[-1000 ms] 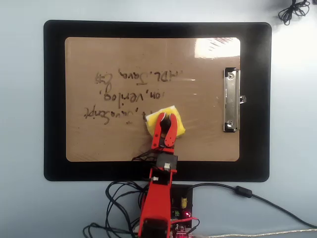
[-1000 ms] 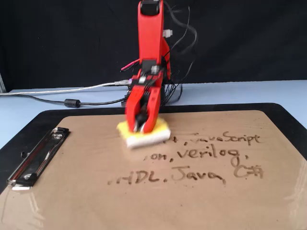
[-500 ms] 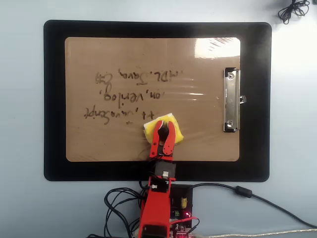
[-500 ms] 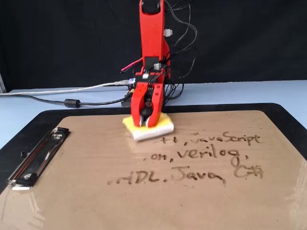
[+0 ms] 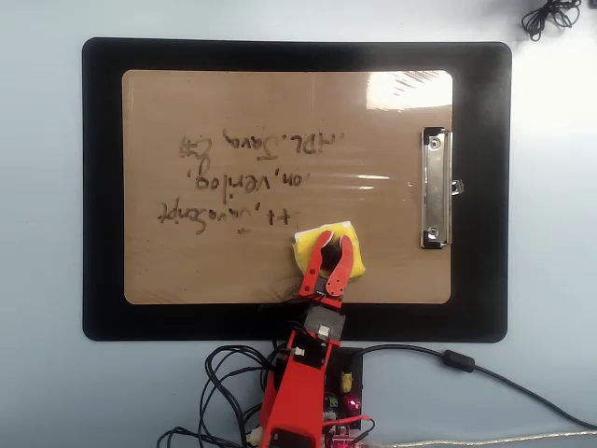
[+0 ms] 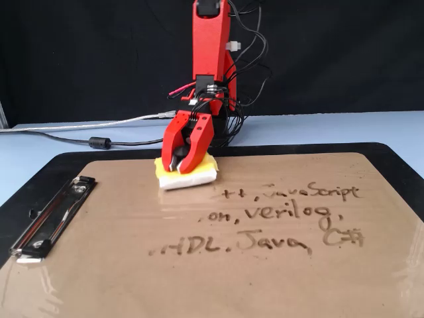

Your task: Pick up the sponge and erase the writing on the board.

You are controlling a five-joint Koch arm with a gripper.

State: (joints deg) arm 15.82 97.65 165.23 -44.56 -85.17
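While the sponge [image 5: 328, 247] is already gripped and pressed flat on the board [image 5: 187, 271], the erasing is judged only part done.

Entries, left to right in the overhead view:

- Counter [image 5: 42, 224] — pale blue, bare along its left edge.
- Black mat [image 5: 103, 187] — lies under the board and frames it on all sides.
- The board — glossy brown, centred on the mat.
- The writing [image 5: 238, 182] — three lines on the board's left and middle. The lines read as cut short at their clip-side ends, with a bare, faintly smeared patch there; most of the text is left to wipe.
- The sponge — yellow on a white base, near the board's edge closest to the arm, just beside the clip-side end of the nearest line.
- Gripper [image 5: 332, 245] — red jaws narrow, closed on the sponge's knob; in the fixed view [image 6: 183, 158] the dark knob shows between them.
- Metal clip [image 5: 435, 189] — near the board's right edge, apart from the sponge; nothing stands between sponge and text.
- Cables [image 5: 466, 366] — loose along the counter's near edge by the arm base, with a small coil [image 5: 550, 14] at the far right corner, off the mat.
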